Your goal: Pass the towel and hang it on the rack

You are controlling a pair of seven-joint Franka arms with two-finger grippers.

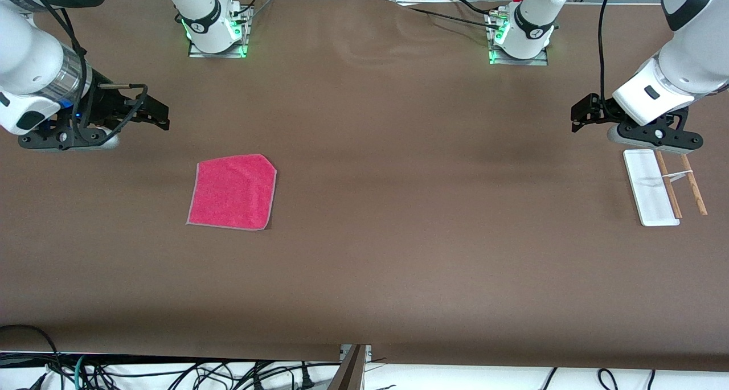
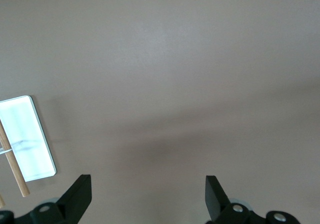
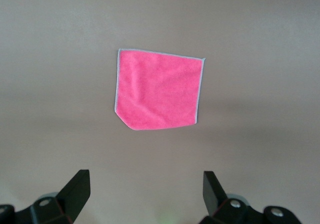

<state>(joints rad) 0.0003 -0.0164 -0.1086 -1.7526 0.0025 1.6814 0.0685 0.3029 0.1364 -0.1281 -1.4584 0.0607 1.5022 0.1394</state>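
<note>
The towel (image 1: 232,192) lies flat on the brown table, pink-red face up with pale grey trim, one corner folded in. It also shows in the right wrist view (image 3: 158,90). My right gripper (image 1: 155,114) is open and empty, up over the table beside the towel, toward the right arm's end. The rack (image 1: 663,186) has a white base and two brown rods and stands at the left arm's end; part of it shows in the left wrist view (image 2: 26,139). My left gripper (image 1: 582,117) is open and empty, over the table beside the rack.
The two arm bases (image 1: 217,28) (image 1: 519,34) stand along the table's edge farthest from the front camera. Cables (image 1: 171,373) hang below the near edge. The brown table top (image 1: 410,208) lies bare between towel and rack.
</note>
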